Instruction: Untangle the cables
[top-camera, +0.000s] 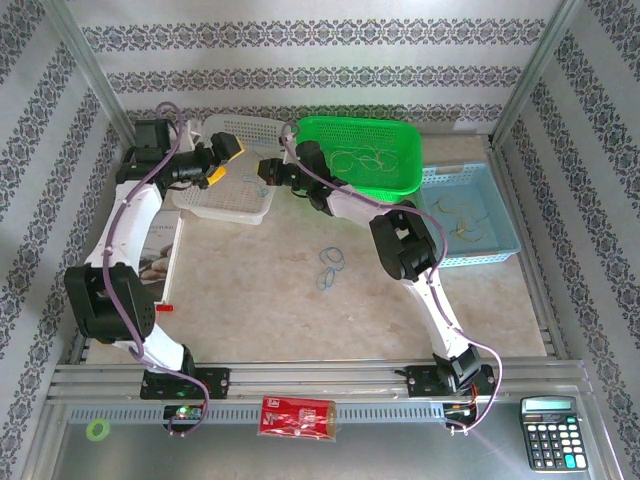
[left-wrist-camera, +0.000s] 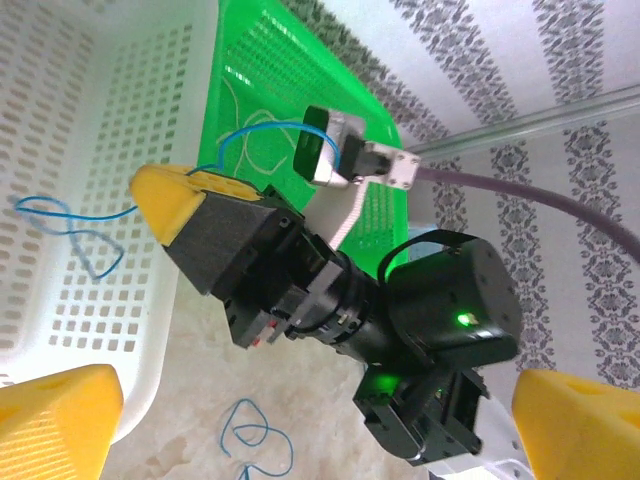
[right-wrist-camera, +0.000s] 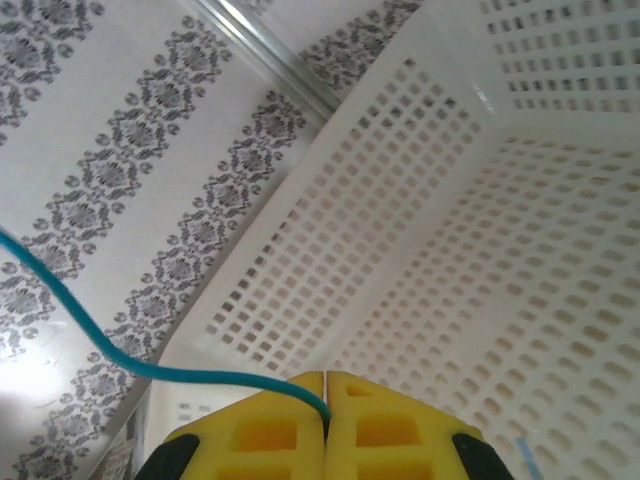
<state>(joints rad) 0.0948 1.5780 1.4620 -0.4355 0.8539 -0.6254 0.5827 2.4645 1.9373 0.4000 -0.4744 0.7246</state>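
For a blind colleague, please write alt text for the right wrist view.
The right gripper is shut on a blue cable that curves away left. Behind it is a white basket and patterned wall.

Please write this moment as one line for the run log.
right gripper: shut on blue cable | left gripper: open, empty | both: at white basket | more blue cables: on table

Overhead: tan table (top-camera: 260, 300). White basket (top-camera: 245, 208) at 11 o'clock, green basket (top-camera: 400, 185) at 12, blue basket (top-camera: 480, 255) at 2. Booklet (top-camera: 162, 258) at 9. Near edge: green tape ring (top-camera: 97, 430) at 7, red packet (top-camera: 296, 416) at 6, calculator (top-camera: 551, 432) at 5.
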